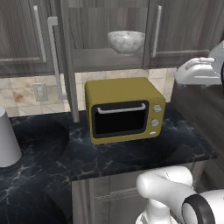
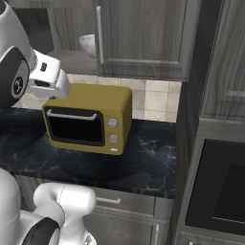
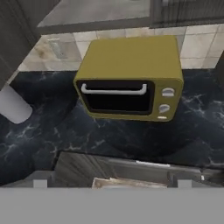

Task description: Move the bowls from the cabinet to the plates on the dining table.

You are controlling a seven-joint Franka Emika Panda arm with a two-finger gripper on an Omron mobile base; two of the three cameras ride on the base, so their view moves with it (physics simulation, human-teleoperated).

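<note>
A grey-white marbled bowl (image 1: 126, 41) stands on the shelf of the open cabinet (image 1: 100, 57), and its rim shows past a closed door (image 2: 87, 44). My gripper (image 3: 112, 183) is open, nothing between its tips, and faces down at the counter. Its white hand (image 1: 197, 72) hovers to the right of the bowl, lower than the shelf and well apart from it. The same hand (image 2: 48, 76) hangs in front of the yellow oven. The plates and the dining table are out of view.
A yellow countertop oven (image 1: 124, 109) sits on the black marble counter (image 1: 52, 153) under the shelf. The cabinet's open door (image 1: 65, 57) juts out left of the bowl. A pale cylinder (image 1: 6, 140) stands at far left. A built-in oven (image 2: 220, 191) is at right.
</note>
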